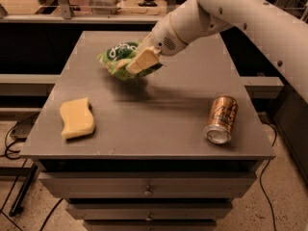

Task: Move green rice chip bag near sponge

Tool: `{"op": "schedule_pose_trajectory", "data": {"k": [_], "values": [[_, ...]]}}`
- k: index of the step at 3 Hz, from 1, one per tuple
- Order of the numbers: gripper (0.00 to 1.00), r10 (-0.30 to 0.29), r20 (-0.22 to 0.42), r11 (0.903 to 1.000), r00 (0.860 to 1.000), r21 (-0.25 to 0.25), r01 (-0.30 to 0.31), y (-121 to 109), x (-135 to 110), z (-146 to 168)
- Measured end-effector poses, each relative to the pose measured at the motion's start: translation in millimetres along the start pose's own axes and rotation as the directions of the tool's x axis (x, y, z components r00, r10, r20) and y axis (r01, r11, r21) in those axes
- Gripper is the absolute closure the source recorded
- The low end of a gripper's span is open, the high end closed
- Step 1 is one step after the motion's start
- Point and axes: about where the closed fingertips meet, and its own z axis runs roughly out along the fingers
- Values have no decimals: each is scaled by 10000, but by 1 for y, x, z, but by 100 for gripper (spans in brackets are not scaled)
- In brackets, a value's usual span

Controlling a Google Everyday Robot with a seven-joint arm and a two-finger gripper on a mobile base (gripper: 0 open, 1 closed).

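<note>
Camera view: our pale-yellow gripper [138,61] grasps crinkly green rice chip bag [115,57] above grey table [163,117]; flat wavy pale-yellow sponge [76,118] well apart.

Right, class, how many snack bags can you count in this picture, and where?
1. The green rice chip bag hangs above the table's far half, clamped in the gripper, up and right of the sponge. No other bag shows; none seems hidden.

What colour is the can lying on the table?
Copper-brown can, camera view; the end effector holds the green bag above the table.
</note>
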Motion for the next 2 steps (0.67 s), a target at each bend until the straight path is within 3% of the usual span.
{"op": "schedule_pose_trajectory", "data": {"k": [1, 2], "values": [[86, -125, -74, 9899, 9999, -1410, 113, 53, 3, 22], [62, -49, -183, 9706, 9998, -2406, 4, 93, 10, 35]]}}
